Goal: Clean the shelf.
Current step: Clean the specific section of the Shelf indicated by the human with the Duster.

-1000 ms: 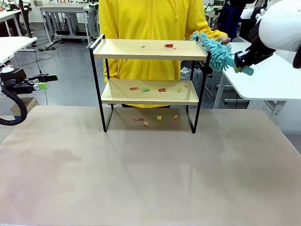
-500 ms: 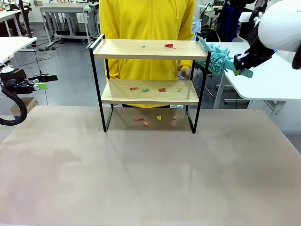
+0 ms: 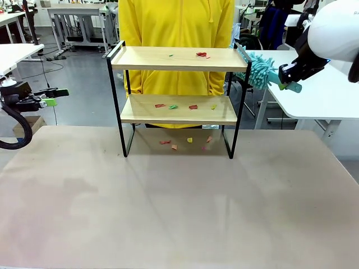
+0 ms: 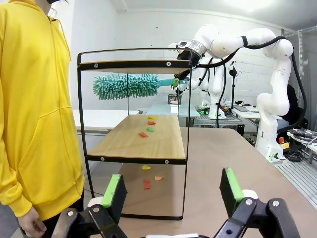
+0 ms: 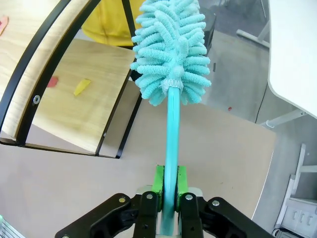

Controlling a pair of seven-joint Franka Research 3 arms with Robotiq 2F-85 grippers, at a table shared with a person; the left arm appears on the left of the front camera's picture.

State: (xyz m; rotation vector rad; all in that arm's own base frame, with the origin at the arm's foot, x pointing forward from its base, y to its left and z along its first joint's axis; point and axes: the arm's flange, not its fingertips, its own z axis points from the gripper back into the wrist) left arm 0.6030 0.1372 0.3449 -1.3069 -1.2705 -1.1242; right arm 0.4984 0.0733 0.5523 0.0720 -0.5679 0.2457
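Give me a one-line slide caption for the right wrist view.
Right gripper, jaws shut on the teal duster handle, holds its fluffy head beside the shelf littered with colored scraps.

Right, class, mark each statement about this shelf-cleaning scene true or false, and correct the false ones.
The right gripper clamps the teal duster by its handle. True.
The top board of the shelf is bare. False: red and green scraps lie on it.
The left gripper is shut on a cloth. False: it is open, holding nothing.
Scraps lie on the table under the shelf. True.
The duster head rests on the lower board. False: it is up by the top board's right end.
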